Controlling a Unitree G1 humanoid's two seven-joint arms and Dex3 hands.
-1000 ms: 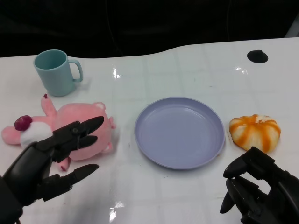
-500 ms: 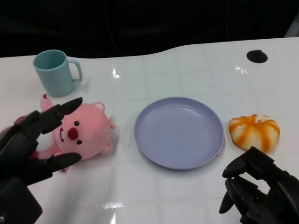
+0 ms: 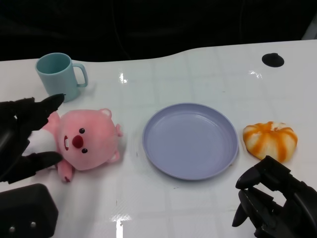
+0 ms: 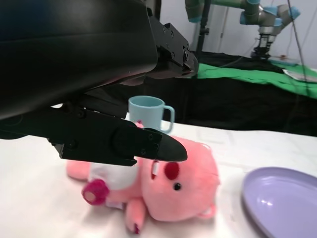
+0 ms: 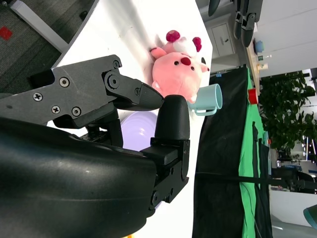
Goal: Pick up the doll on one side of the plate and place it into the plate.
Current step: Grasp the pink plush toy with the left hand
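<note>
No readable text, label, brand or number on anything here.

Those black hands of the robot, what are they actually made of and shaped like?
Both hands, left and right, look like matte black hard plastic or metal. The fingers are jointed segments tapering to pointed tips, almost claw-like. The right wrist view shows small silver screws in the finger housings and a smooth rounded black shell. No cables or markings show on the hands.

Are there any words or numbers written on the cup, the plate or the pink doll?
None can be read: the cup, plate and doll are plain.
The background items in the wrist views are too small and blurred to read.
</note>
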